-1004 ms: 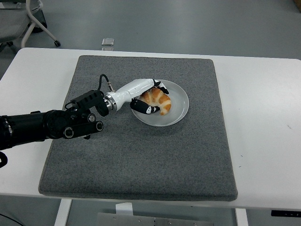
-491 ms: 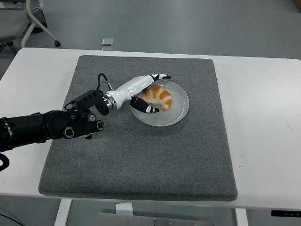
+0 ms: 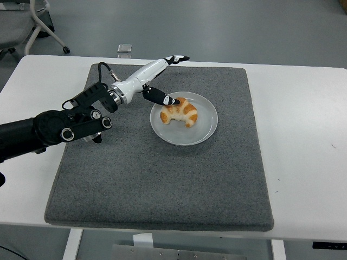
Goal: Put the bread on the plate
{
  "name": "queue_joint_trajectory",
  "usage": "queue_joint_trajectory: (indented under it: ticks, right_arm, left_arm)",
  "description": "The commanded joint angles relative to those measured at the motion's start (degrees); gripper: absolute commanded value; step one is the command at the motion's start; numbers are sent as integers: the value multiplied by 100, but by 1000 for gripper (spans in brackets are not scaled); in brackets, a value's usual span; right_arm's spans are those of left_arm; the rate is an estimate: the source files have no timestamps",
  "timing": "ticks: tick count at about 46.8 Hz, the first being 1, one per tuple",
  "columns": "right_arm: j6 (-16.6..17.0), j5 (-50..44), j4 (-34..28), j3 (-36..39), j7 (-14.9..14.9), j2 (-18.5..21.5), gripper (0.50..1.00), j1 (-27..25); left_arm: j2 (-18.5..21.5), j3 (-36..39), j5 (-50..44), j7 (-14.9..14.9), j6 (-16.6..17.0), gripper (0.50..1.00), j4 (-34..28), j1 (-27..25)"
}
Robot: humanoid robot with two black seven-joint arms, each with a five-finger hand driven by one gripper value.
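White-shelled left hand (image 3: 153, 82) of yours is spread wide and holding nothing, thumb tip hanging right by the bread (image 3: 179, 111), fingers pointing off over the grey mat (image 3: 162, 179). Bread's sitting in the plate (image 3: 203, 129), mid-mat.

Glossy golden bread (image 3: 179, 111) on smooth pale plate (image 3: 209, 130); rough grey felt-like mat (image 3: 162, 179); smooth white table (image 3: 303, 135).

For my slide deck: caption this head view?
Left hand open above the mat, croissant resting on the plate.
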Motion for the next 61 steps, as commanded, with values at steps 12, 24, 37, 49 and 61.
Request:
queue_joint_trajectory:
  ticks: [12,24,37,49,61]
  right_arm:
    - [0,0,0,0,1,0,930,0]
    - [0,0,0,0,1,0,930,0]
    - [0,0,0,-8,1,0,930,0]
    - [0,0,0,-8,1,0,930,0]
    - [0,0,0,-8,1,0,930,-9]
  left_arm:
    - [645,-1217,-1373,37,-1525,990,-91,-34]
    - [1093,-1560,-2332,37,-1913,990,-38,-140]
    - [1287,-2202,-2726,37,-2009,990,137,-35]
    - [1287,-2210,-4361,29,-2449,990,655,-26]
    - [1181,-2307,-4590,2,-2870,990,1200,220]
